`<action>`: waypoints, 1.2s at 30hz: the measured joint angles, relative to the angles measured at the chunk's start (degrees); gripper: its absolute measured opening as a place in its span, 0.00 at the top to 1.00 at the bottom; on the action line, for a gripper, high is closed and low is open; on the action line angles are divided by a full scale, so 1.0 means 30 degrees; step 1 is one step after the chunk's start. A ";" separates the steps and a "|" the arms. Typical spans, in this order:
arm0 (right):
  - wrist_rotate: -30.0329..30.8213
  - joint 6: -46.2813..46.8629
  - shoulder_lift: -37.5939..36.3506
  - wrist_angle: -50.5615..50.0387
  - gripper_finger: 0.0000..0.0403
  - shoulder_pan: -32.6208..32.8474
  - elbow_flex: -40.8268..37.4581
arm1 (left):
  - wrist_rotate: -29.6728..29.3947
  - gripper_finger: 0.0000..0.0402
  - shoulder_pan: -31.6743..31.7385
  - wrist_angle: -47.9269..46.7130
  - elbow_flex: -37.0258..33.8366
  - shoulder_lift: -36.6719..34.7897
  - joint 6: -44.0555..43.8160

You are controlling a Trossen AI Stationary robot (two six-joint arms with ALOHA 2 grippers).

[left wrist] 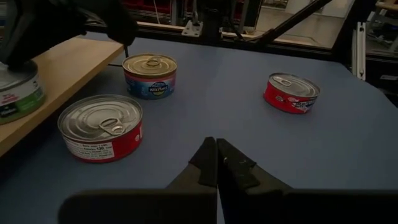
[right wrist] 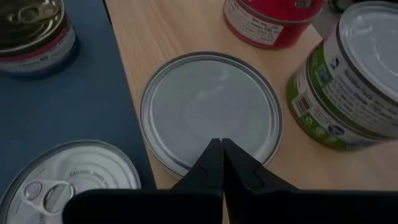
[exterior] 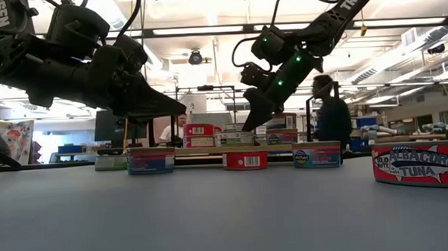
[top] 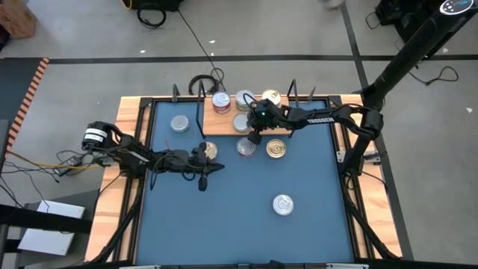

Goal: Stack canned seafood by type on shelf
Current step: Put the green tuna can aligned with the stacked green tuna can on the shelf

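The shelf [top: 224, 121], a light wooden board, lies at the table's far middle with several tins on it: a red one [top: 221, 102], a silver one [top: 245, 99], a gold one [top: 270, 97] and a flat silver tin [right wrist: 211, 106] at its near edge. More tins rest on the blue mat [top: 179, 123] [top: 246, 147] [top: 276, 150] [top: 282, 204]. My right gripper [right wrist: 221, 146] is shut, slanting down over the flat silver tin. My left gripper [left wrist: 216, 149] is shut and hovers left of centre beside a gold-topped tin [top: 211, 149]. My right gripper's shut fingertips [exterior: 249, 126] stand over the flat silver tin's lid, close to its near rim [right wrist: 186, 163], slanting down from the table's right. I cannot tell whether they touch the lid. The tin lies flat on the shelf.
Black wire uprights [top: 176, 93] [top: 293, 90] stand at the shelf's ends. A green-labelled tin [right wrist: 348, 87] sits close beside the flat silver one. A wooden rim [top: 134, 127] frames the mat; its near half holds only one tin. People show in the room behind the table [exterior: 331, 121].
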 joint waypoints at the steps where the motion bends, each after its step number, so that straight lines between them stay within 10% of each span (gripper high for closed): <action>1: 0.0083 0.0000 -0.0021 -0.0138 0.99 0.0005 0.0000 | -0.0003 1.00 0.0000 0.0000 -0.0005 0.0000 0.0000; 36: 0.0951 0.0073 -0.0331 0.0307 0.99 0.0317 0.0004 | 0.0176 1.00 0.0000 0.0058 0.0000 0.0000 -0.0036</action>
